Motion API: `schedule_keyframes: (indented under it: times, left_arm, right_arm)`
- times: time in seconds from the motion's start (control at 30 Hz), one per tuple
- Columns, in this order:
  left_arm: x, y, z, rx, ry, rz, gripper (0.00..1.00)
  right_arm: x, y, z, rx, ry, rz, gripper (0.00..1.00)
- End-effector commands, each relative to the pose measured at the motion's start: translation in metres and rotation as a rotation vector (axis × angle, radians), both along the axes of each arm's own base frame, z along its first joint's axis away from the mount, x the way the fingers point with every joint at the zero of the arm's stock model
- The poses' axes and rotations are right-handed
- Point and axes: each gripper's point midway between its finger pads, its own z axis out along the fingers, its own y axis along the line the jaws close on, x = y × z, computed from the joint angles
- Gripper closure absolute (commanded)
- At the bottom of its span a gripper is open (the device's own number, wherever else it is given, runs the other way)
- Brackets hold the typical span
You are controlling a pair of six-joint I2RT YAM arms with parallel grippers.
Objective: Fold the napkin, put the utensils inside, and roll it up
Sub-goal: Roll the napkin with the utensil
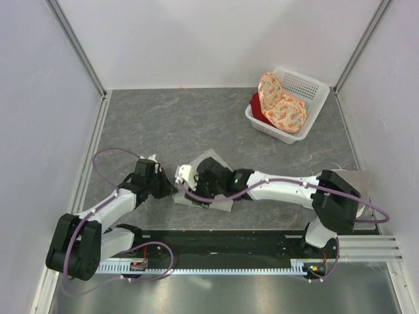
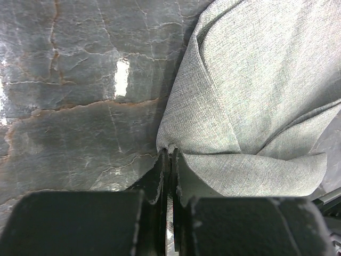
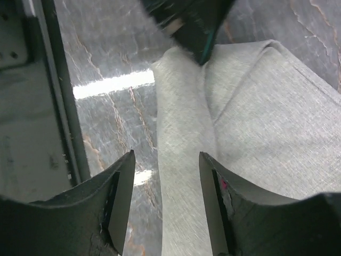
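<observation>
Pinching the napkin (image 2: pixel 250 90) by its nine o'clock edge, the left gripper (image 2: pixel 169 160) looks ready to lift and fold it. The right gripper (image 3: pixel 166 165) hangs above with fingers wide. The napkin lies toward six o'clock on the table (image 1: pixel 163 118).

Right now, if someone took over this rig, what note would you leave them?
Left gripper: shut on the edge of the napkin.
Right gripper: open, hanging over the napkin, holding nothing.
The napkin lies flat between the two grippers, with layers folded over one another. No utensils are in sight in any view.
Done: the fold is begun.
Left: finish the fold, find the utensils and lay them inside, then roll it up.
</observation>
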Motion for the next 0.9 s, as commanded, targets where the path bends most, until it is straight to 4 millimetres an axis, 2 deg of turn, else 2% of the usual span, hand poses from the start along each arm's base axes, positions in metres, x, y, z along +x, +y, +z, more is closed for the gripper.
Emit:
schedule_keyframes:
  times: [0.0,0.2,0.33,0.63,0.87]
  left_arm:
    - [-0.002,0.0,-0.002,0.023,0.027,-0.026,0.98]
    - [-0.001,0.0,0.0,0.024,0.023,-0.028,0.98]
    - [0.0,0.0,0.0,0.026,0.025,-0.031,0.98]
    - [0.002,-0.001,0.003,0.026,0.023,-0.035,0.98]
    - [0.002,-0.002,0.004,0.022,0.023,-0.037,0.98]
  right_arm:
    - [0.019,-0.002,-0.016,-0.03,-0.269,-0.051,0.4]
    - [0.022,-0.004,-0.044,-0.117,-0.339,-0.044,0.39]
    - [0.021,-0.002,-0.049,-0.127,-0.364,-0.023,0.37]
    - [0.002,0.001,-0.064,-0.132,-0.277,0.056,0.37]
    - [-0.004,0.0,-0.077,-0.153,-0.233,0.068,0.36]
